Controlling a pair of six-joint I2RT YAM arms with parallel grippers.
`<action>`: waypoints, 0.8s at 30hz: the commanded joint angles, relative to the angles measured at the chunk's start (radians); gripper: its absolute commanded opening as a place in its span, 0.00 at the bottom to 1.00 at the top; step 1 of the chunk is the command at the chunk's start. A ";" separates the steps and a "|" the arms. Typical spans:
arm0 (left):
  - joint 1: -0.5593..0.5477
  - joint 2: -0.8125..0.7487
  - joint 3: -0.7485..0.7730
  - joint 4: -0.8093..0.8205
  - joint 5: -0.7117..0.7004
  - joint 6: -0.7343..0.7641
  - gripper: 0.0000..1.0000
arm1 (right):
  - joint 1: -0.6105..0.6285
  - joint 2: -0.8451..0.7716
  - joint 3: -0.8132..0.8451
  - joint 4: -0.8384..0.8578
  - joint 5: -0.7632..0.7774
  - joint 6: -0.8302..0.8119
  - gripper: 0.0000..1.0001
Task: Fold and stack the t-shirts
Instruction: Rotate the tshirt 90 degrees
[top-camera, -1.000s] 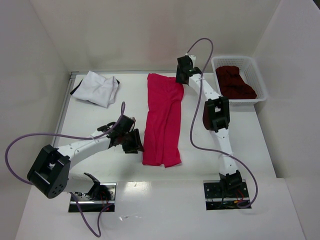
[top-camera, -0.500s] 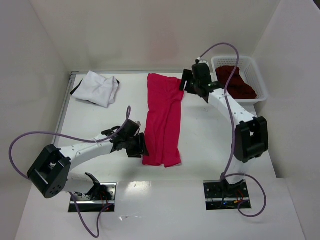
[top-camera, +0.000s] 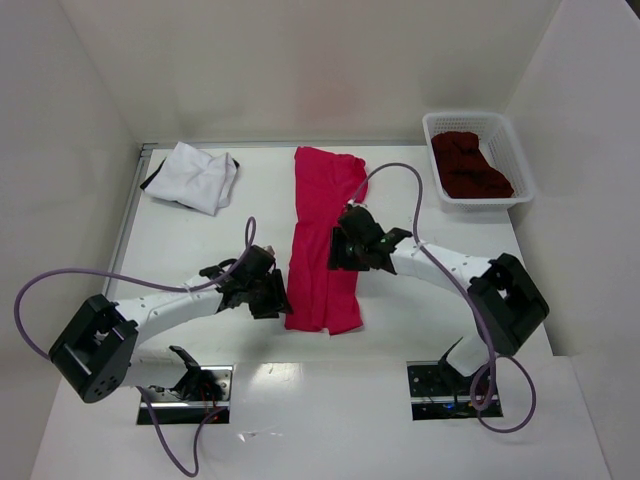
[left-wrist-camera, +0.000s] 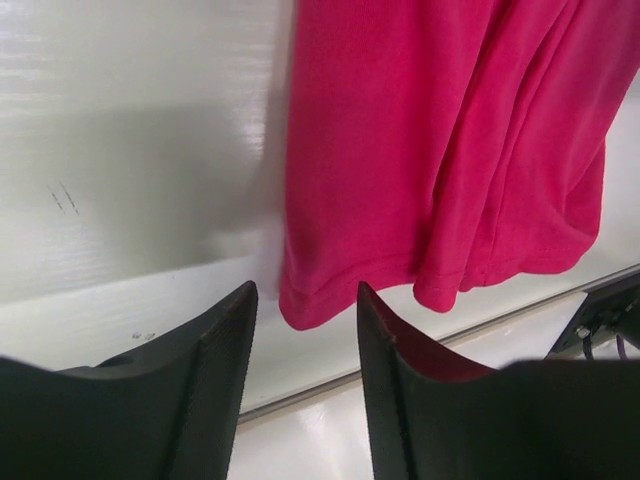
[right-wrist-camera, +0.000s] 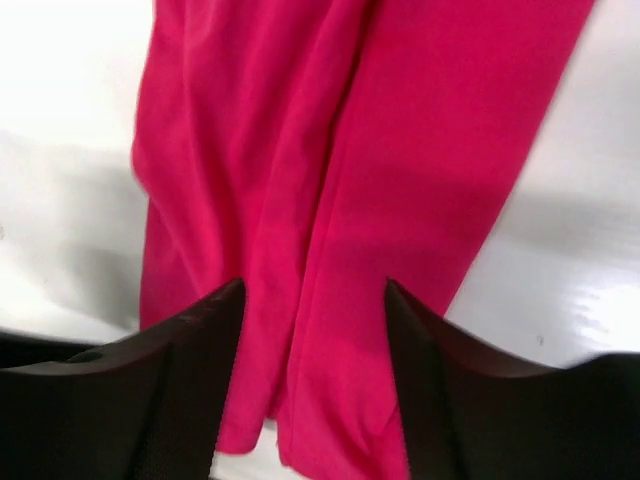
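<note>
The left gripper (left-wrist-camera: 303, 300) stands partly open and holds nothing, its jaws framing the near left corner of the red shirt's (top-camera: 325, 230) hem, low over the bench (top-camera: 200, 240); the right gripper (right-wrist-camera: 313, 290) also stands apart and empty, hovering over the shirt's right side about halfway along, with cloth below it but none pinched; the red shirt lies in the middle of the bench as a long narrow strip, sides already turned in, running from the far edge toward the arms; the white shirt (top-camera: 192, 175) sits bundled at the far left, well apart; the maroon shirt (top-camera: 468, 165) lies in the basket (top-camera: 432, 120) at the far right; the step in hand looks like the cross fold of the red strip; next, each gripper probably needs to drop onto a near hem corner, the right one reaching nearer first, pinch, and carry the hem toward the collar together; no brand, label or writing can be read.
</note>
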 joint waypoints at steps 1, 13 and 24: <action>-0.005 0.006 -0.017 0.049 -0.026 -0.028 0.51 | 0.045 -0.094 -0.042 0.042 0.022 0.075 0.58; -0.005 0.015 -0.072 0.102 -0.007 -0.048 0.48 | 0.272 -0.031 -0.053 0.026 -0.009 0.204 0.53; -0.005 0.037 -0.092 0.164 0.022 -0.048 0.48 | 0.297 -0.003 -0.044 -0.067 0.042 0.184 0.52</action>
